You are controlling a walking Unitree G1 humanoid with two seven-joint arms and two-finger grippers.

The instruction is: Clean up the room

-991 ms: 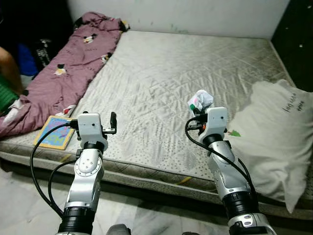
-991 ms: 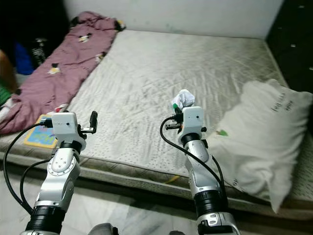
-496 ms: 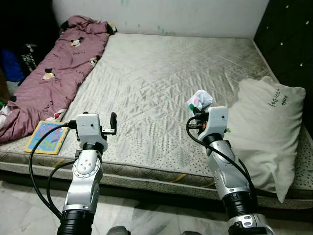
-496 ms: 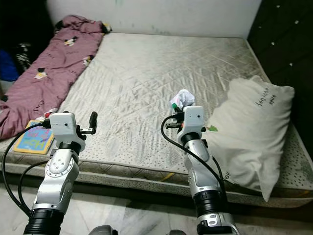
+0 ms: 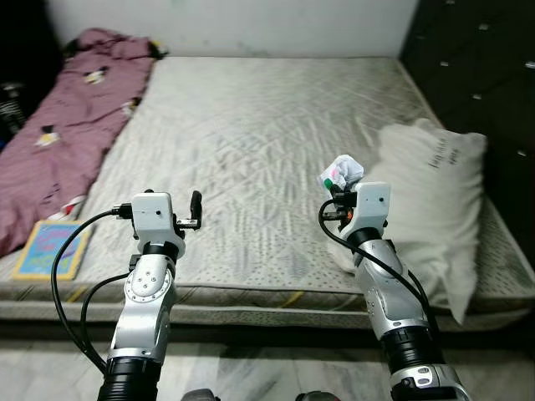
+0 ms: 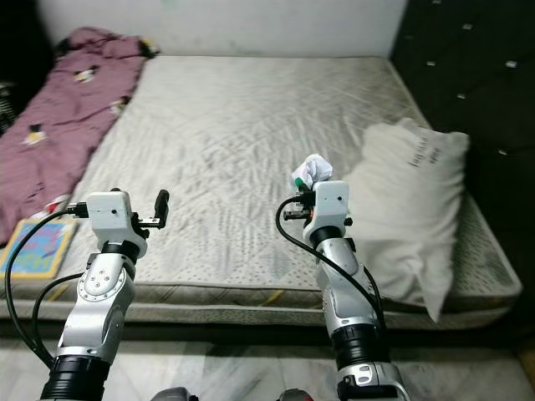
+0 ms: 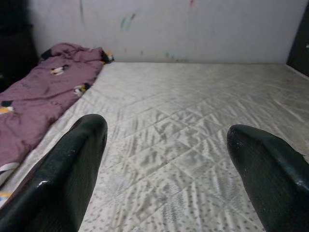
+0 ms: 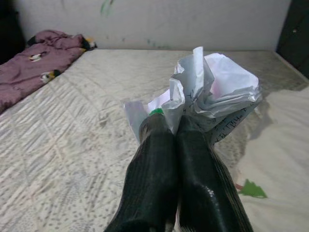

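Holding crumpled paper [image 8: 212, 99] | pillow [image 5: 430, 188] beside | book [image 5: 48, 249], prob., mattress [image 5: 251, 125] edge

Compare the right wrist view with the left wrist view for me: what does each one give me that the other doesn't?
Right wrist view: the right gripper pinched shut on crumpled paper, with the white pillow beside it. Left wrist view: the left gripper open, with nothing between its two fingers, and more bare mattress ahead. Both share the quilted mattress, the maroon blanket along its left side, and the marked white wall behind.
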